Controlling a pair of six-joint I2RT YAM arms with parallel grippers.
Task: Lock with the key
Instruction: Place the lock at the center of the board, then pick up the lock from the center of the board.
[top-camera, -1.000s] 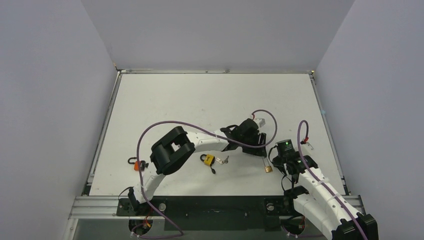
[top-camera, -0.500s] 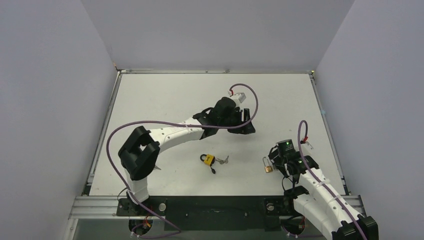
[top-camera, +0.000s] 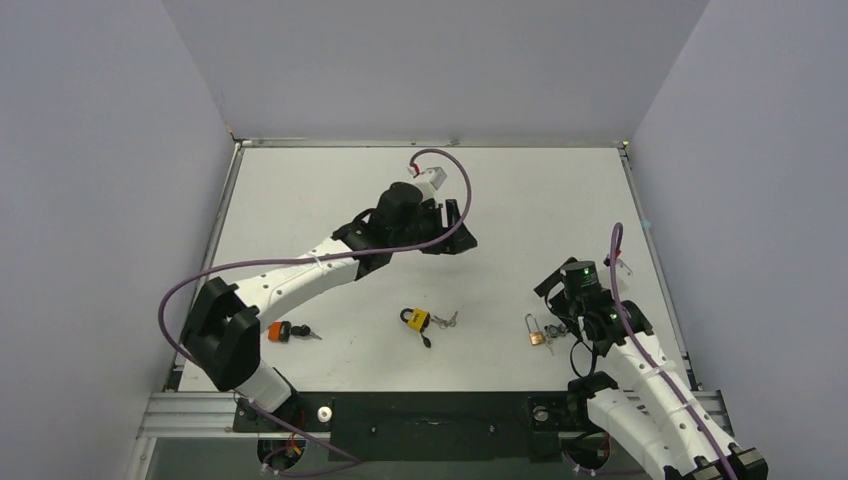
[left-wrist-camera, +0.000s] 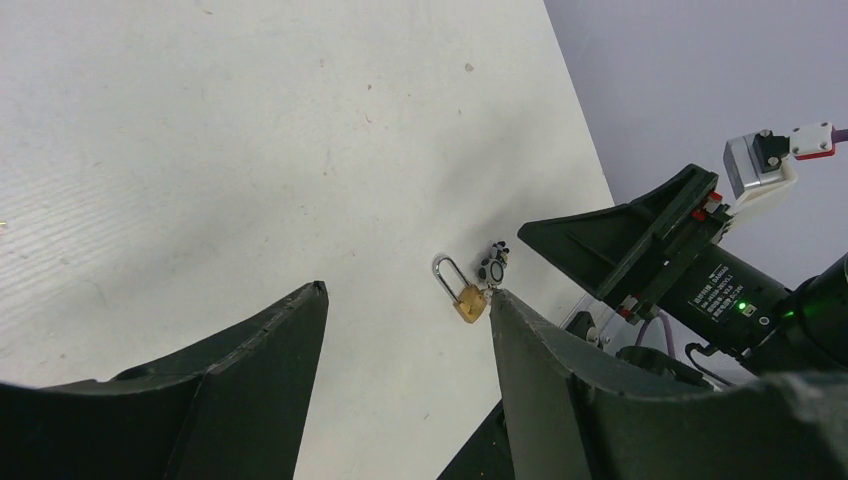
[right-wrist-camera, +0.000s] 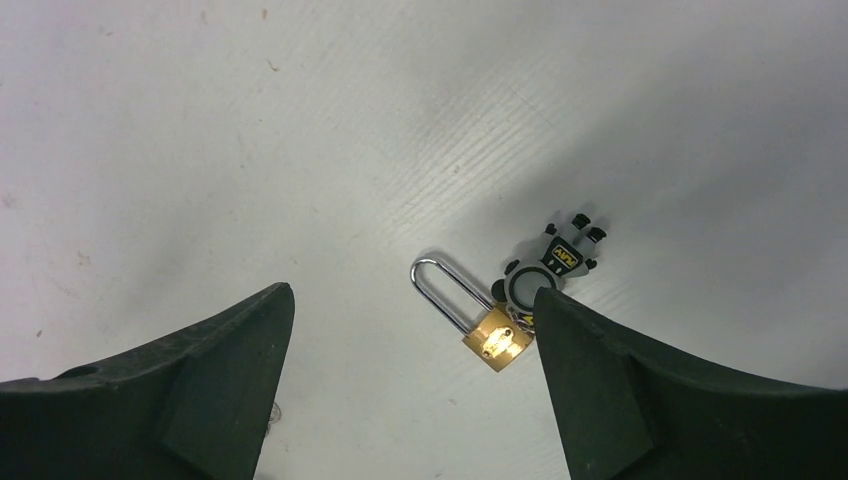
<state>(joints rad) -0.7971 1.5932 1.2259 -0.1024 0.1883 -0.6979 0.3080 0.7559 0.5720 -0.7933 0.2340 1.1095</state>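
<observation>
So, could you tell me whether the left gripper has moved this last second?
Yes: the left gripper moved leftward, toward the far edge, away from the central padlock.

Small brass-gold padlock (right-wrist-camera: 497, 343), silver shackle; its silver key is by a grey-and-black figure-shaped fob (right-wrist-camera: 548, 265). Yellow-bodied padlock (top-camera: 417, 319), black shackle. Orange-and-black object (top-camera: 278, 331). White matte tabletop (top-camera: 330, 190). Purple cable (top-camera: 250, 264).
</observation>
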